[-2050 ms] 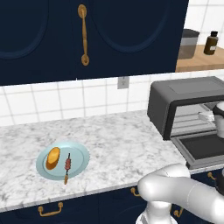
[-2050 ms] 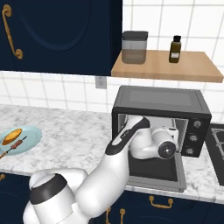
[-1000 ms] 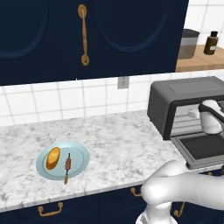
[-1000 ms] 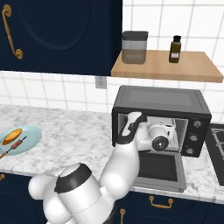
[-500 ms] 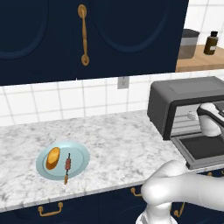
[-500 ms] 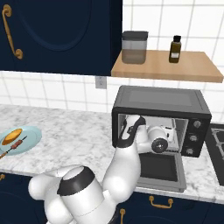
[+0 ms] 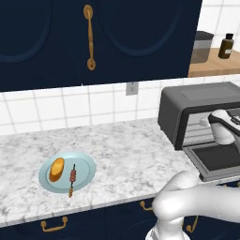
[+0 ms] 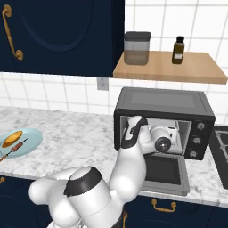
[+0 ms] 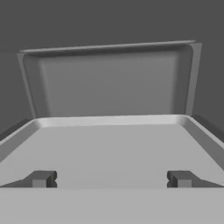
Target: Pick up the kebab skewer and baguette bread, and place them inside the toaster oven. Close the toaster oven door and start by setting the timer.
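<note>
Meanwhile, at the far left of the counter (image 7: 126, 154), a blue plate (image 7: 86, 166) holds both foods: the baguette (image 7: 56, 169) lies on its left half and the skewer (image 7: 72, 176) just beside it, one end of the stick poking past the rim. Neither has been picked up.

To the right, the oven (image 8: 164, 122) stands with its door (image 8: 164, 171) dropped flat toward the room. The arm reaches into the cavity, and the gripper (image 9: 111, 178) hangs over a bare grey tray (image 9: 111, 144), fingers spread as wide as they go and gripping nothing. From the hand camera the tray looks empty, though its front corners are cut off from view.

Risks from here: pulling the hand out could catch the wrist on the top lip of the opening or drag a finger along the tray and shift it. The lowered door juts out over the counter edge, so a careless swing back toward the plate might knock it. The skewer is thin and lies flat, so a pinch may slip off the stick.

Above the oven, a shelf (image 8: 196, 71) carries a lidded canister (image 8: 136, 47) and a dark bottle (image 8: 178, 50); what is inside them cannot be made out.
</note>
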Motion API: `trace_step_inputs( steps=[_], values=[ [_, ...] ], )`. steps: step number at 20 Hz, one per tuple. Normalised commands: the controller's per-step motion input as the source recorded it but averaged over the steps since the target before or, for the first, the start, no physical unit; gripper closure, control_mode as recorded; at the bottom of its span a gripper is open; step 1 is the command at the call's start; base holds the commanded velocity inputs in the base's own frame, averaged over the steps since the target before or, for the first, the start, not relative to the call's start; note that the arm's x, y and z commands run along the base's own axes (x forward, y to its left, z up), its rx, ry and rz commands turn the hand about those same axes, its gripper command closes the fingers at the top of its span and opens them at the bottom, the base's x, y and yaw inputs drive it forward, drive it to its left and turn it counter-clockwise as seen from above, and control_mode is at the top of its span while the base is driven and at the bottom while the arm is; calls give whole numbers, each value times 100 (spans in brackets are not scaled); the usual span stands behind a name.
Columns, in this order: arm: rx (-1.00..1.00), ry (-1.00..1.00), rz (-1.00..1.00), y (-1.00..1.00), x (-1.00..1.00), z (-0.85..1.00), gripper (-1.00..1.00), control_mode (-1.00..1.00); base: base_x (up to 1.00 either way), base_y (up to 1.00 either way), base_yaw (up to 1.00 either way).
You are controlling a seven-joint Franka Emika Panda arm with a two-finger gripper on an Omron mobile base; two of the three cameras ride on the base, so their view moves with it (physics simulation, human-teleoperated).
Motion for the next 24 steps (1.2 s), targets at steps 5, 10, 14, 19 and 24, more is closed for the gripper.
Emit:
trace_step_inputs(
  steps=[5, 10, 14, 19, 24],
  values=[
    [0, 4, 0, 0, 0, -36, -100, -100, 0, 0, 0],
    [-1, 5, 0, 0, -21, -60, -100, -100, 0, 0, 0],
    [0, 8, 0, 0, -66, -71, -100, -100, 0, 0, 0],
    [0, 13, 0, 0, -68, -63, -100, -100, 0, 0, 0],
    [0, -1, -2, 0, -22, 6, -100, -100, 0, 0, 0]
  ],
)
